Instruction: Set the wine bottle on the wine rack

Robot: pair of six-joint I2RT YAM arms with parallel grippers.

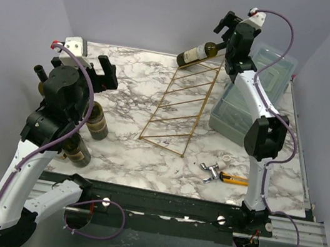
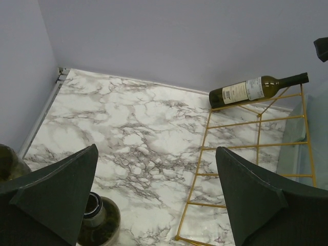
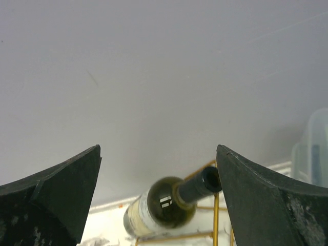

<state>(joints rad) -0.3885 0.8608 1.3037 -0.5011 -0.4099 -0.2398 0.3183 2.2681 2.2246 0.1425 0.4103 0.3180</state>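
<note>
The wine bottle, dark green with a pale label, lies on its side across the top rung of the gold wire wine rack, neck pointing right. My right gripper hovers open just above and behind the neck. In the right wrist view the bottle lies below the spread fingers of the gripper, touching neither, with the rack under it. My left gripper is open over the left of the table. Its wrist view shows the bottle and rack far ahead of the gripper.
At least three more bottles stand upright by the left arm; one bottle's mouth shows under the left finger. A pale blue-grey plastic box sits right of the rack. A metal tool and a yellow cutter lie near the front.
</note>
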